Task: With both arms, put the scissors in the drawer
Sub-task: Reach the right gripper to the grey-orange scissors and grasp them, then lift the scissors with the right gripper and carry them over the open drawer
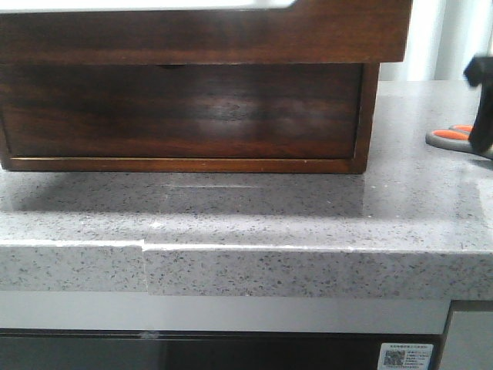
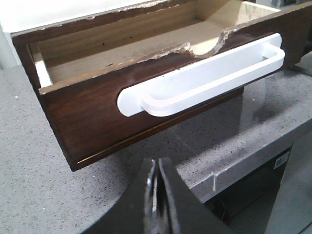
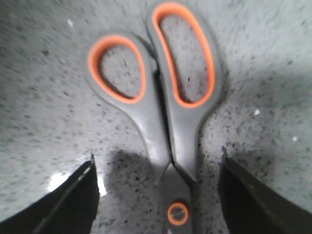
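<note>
Although the drawer [image 2: 146, 92] stands pulled open, the scissors [image 3: 165, 122] lie on the table [image 1: 254, 208]; right gripper [image 3: 158, 187] jaws spread astride them, left gripper [image 2: 157, 195] jaws pressed together. Pickup and placement remain.

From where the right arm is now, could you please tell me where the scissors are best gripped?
Likely the narrow neck of the scissors, just above the orange pivot screw. They lie flat and closed on the countertop, and the open right pincer already straddles that neck from above, so a straight descent suits. The wider loops would slip more easily.
</note>
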Tool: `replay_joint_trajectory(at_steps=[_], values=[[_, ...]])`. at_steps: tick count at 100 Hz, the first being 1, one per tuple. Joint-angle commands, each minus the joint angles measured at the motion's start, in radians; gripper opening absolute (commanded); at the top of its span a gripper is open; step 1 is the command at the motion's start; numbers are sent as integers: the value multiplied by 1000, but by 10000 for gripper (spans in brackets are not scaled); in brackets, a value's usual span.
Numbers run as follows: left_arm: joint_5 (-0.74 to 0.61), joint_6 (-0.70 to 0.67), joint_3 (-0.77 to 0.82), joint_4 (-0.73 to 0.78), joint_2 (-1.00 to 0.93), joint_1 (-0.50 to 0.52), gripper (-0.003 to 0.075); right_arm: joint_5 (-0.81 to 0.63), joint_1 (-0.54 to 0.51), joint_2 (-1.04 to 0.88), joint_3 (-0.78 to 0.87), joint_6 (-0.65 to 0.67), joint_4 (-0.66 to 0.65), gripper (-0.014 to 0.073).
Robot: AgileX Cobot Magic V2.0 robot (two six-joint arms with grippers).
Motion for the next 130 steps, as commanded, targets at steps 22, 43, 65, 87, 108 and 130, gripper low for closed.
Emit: replay_joint_trajectory(at_steps=[22,43,65,87,108,130], values=[[-64,2,-34,-136,11,-1,-19,-20,-8,37,-32,-2,-9,227],[-64,2,-34,-148,11,-1,-19,10,-8,17,-32,-2,-9,-72],[-64,2,-34,-149,11,-1,-19,0,5,-166,-88,-2,9,-72],[-64,2,-34,-149,11,-1,-19,-40,92,-372,-263,-11,9,-72],[-64,2,-34,-149,11,-1,-19,-76,319,-414,-515,-100,9,-72],[-64,2,-34,-168,11,-1,-19,-76,619,-331,-682,-270,9,-72]])
